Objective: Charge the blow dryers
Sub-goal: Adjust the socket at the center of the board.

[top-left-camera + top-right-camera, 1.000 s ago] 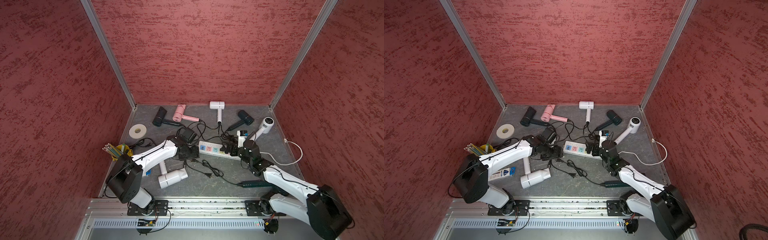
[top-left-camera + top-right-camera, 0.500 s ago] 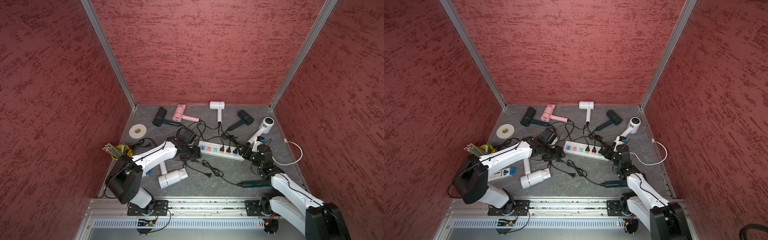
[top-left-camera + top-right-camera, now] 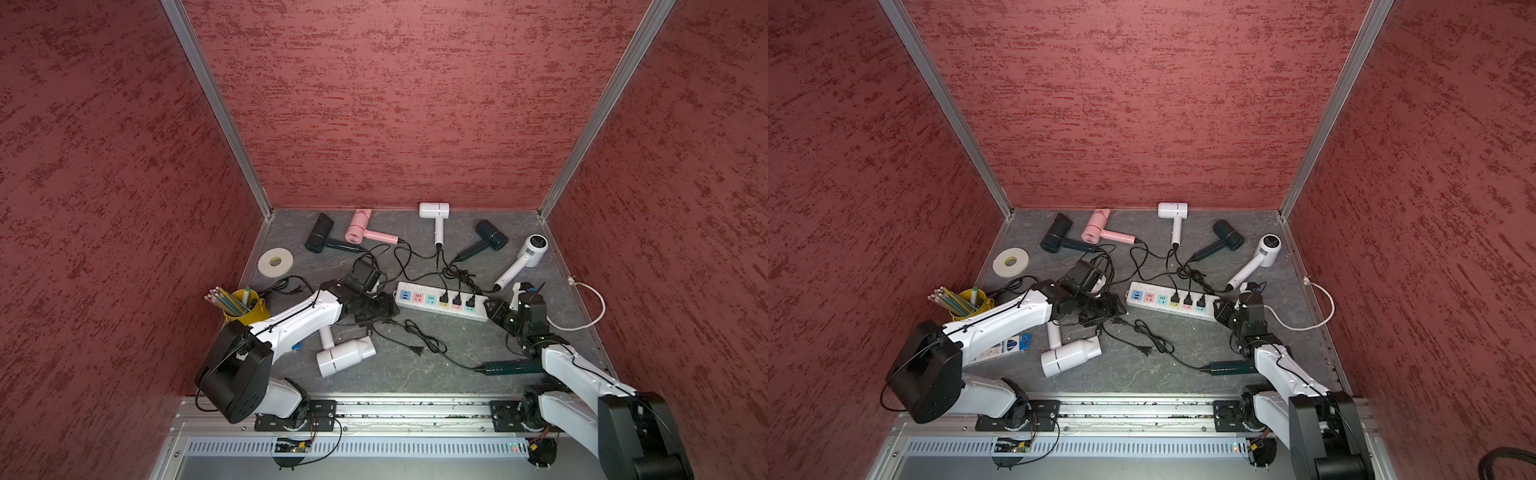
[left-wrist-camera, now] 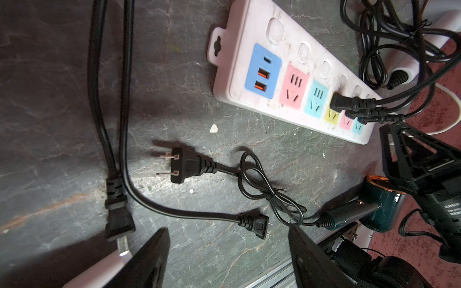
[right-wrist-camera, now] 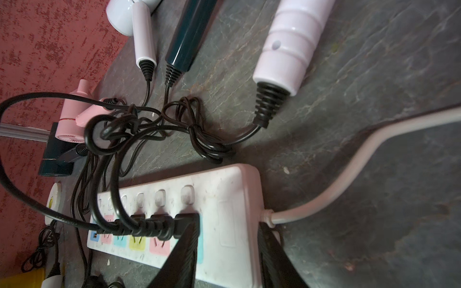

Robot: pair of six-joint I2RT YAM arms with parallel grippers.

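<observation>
My right end effector has let go of the third plug and backed off to the power strip's cord end. Its fingers are narrowing but apart and empty. By my count three blow dryers, lying beyond the strip, are now plugged in. The left end effector, spread wide, hovers over loose plugs before the strip.
</observation>
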